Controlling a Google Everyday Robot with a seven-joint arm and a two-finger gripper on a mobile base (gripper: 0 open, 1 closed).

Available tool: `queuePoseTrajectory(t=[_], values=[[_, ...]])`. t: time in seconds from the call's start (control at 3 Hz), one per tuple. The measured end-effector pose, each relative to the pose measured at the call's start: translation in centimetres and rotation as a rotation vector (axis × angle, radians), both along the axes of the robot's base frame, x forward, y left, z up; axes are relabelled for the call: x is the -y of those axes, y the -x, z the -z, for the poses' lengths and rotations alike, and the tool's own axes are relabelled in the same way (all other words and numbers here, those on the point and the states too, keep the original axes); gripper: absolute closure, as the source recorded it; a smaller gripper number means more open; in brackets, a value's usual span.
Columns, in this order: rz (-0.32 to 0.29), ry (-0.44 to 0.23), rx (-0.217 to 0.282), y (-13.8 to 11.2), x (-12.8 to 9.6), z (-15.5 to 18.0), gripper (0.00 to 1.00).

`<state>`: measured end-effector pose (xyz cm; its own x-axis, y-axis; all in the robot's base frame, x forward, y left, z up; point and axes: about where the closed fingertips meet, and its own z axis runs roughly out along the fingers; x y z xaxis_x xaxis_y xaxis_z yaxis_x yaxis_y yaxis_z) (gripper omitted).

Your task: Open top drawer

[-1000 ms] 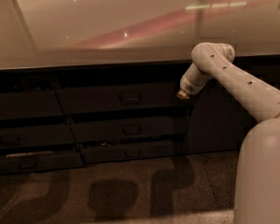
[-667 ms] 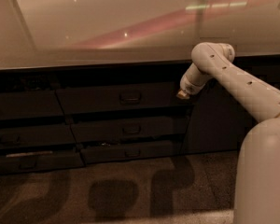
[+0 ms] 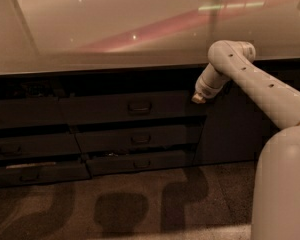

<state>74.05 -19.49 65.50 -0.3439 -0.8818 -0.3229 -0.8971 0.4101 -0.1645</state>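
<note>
Right of centre, white end effector (image 3: 199, 97) hung beside wide grey-brown top drawer (image 3: 100, 110), grip state unreadable; judged it needed shifting left onto dark loop handle (image 3: 139, 106).

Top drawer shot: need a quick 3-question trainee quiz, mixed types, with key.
1. True or false: the gripper is on the top drawer handle.
2. How many shallower fronts sit below it in its stack? A one, B two, C four.
3. Fill in: the gripper is by the drawer's ___ end.
Key: 1 false, it is clear of the handle; 2 B; 3 right.
</note>
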Motion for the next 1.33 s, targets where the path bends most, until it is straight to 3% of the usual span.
queuePoseTrajectory(t=[0.33, 0.67, 1.0, 1.33], values=[[0.000, 0.000, 0.000, 0.0, 0.0, -0.6, 1.00], [-0.003, -0.013, 0.091, 1.3, 1.0, -3.3, 1.00], [-0.003, -0.029, 0.121, 2.3, 1.2, -3.9, 1.00], [0.015, -0.027, 0.204, 4.2, 2.0, -5.1, 1.00]])
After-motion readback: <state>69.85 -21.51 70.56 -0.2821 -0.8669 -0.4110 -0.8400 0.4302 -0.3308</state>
